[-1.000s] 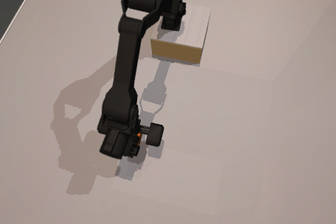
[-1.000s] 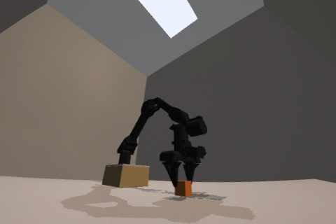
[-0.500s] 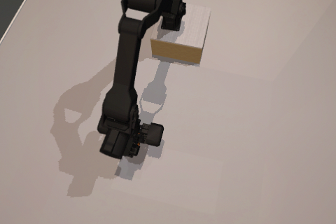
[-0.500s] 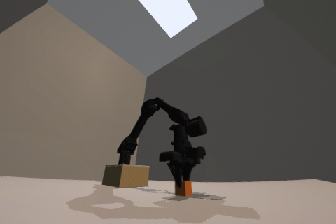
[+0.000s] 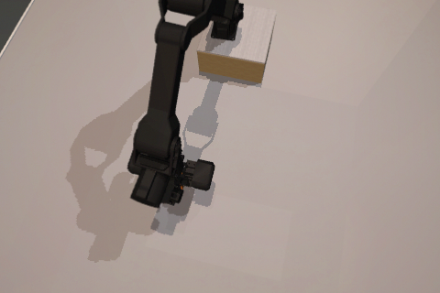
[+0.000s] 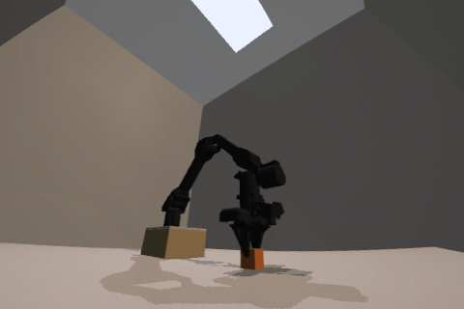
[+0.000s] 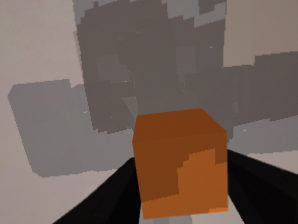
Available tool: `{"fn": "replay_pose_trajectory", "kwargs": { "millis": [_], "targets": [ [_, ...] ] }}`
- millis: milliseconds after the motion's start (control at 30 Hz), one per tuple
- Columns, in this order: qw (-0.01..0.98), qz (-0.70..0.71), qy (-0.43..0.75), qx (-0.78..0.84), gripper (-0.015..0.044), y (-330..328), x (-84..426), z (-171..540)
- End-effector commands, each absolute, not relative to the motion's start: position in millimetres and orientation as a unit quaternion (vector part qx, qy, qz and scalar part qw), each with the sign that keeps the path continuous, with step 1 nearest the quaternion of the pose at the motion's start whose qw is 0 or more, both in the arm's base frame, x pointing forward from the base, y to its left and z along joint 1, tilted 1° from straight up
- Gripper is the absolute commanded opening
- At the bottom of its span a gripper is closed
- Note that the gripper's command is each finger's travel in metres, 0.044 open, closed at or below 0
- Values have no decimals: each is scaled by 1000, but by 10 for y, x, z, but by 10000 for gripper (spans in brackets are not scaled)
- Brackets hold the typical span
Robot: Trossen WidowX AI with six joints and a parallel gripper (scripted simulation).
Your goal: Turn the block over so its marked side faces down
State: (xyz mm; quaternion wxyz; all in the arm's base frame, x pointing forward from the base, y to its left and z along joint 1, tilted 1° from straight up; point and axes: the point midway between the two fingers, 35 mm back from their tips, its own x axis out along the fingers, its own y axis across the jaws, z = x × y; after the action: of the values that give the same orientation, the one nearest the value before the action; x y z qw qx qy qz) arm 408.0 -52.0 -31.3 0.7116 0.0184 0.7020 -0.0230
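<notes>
The orange block is between the fingers of my gripper, which is shut on it. In the wrist view a black finger presses on the block's left side and another on its right. The gripper points straight down, and the block sits upright at table level; whether its underside touches the table is too fine to tell. In the top view the arm covers nearly all of the block. No marking shows on the faces in view, and its underside is hidden.
The arm's base stands on a wooden box with a pale top, behind the gripper on the table. The arm's shadows fall around the block. A table edge runs along the upper left in the top view.
</notes>
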Motion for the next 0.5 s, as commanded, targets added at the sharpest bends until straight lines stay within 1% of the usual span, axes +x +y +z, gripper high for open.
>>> {"fn": "replay_pose_trajectory", "kwargs": {
  "millis": [0,233,467],
  "targets": [
    [716,-25,698,20,0,-522,4100,-96],
    [719,-25,694,20,0,-522,4101,-54],
    [752,-26,658,19,0,-526,4128,-113]
  ]
}}
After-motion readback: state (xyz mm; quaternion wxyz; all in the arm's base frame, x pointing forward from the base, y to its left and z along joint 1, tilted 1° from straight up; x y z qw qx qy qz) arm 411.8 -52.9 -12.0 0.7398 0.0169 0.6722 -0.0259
